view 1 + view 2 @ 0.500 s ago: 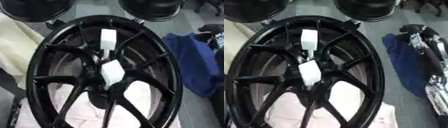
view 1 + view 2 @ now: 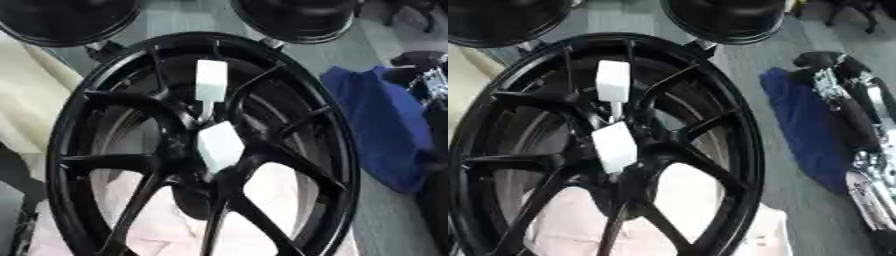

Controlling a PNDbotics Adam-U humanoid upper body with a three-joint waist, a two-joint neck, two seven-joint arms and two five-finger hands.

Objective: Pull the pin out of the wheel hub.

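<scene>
A big black spoked wheel (image 2: 79, 130) fills the middle of both views, leaning over pale cloth. At its hub (image 2: 188, 150) sits a white block (image 2: 219, 146). Just above it a second white block (image 2: 211, 81) hangs on a thin white stem (image 2: 206, 111) that runs down toward the hub; this looks like the pin. No hand touches the wheel or the white parts. My right arm (image 2: 852, 120), black with silver joints, lies at the right side over a blue cloth. My right hand (image 2: 817, 60) shows as a dark shape at the arm's far end, well away from the wheel.
Two more black wheels (image 2: 61, 20) (image 2: 297, 17) stand behind the big one. The blue cloth (image 2: 376, 125) lies on the grey floor to the right. Cream fabric (image 2: 26, 95) is at the left and pinkish cloth (image 2: 271, 195) under the spokes.
</scene>
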